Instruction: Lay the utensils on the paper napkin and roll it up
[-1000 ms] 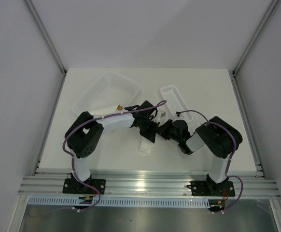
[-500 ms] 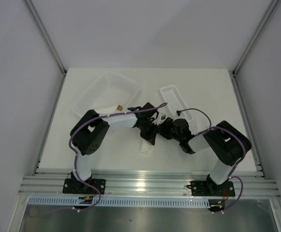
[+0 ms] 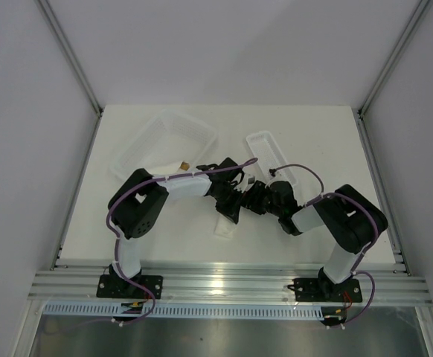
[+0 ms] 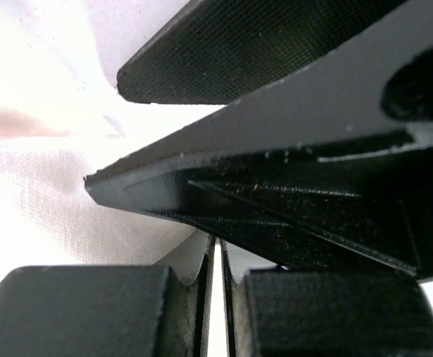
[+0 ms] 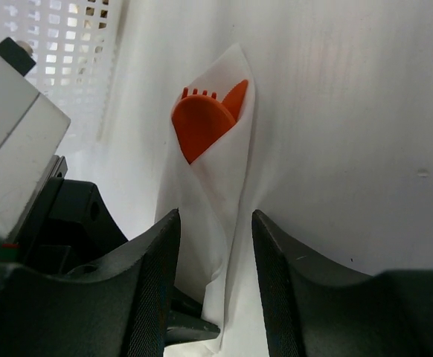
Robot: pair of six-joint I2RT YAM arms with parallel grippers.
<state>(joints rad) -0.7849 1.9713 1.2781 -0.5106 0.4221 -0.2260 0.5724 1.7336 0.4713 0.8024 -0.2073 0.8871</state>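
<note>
The paper napkin (image 5: 218, 186) lies rolled into a narrow cone on the white table. The orange utensils (image 5: 201, 123) poke out of its far end: a spoon bowl, fork tines and a knife tip. My right gripper (image 5: 215, 216) is open, one finger on each side of the roll and clear of it. In the top view the roll (image 3: 224, 225) shows just below the two meeting grippers. My left gripper (image 4: 218, 253) is shut to a thin slit. One of its fingertips (image 5: 190, 323) rests at the roll's near end. Whether paper is pinched there is hidden.
A clear perforated basket (image 3: 168, 137) sits at the back left, with a brown-tipped white piece (image 3: 183, 165) inside it. A narrow white tray (image 3: 268, 152) lies at the back right. The two grippers nearly touch mid-table, and the right gripper's fingers (image 4: 276, 141) fill the left wrist view.
My right gripper has gone from shut to open and now straddles the roll. Both arms' elbows have swung a little to the right. The left gripper stays almost shut.
</note>
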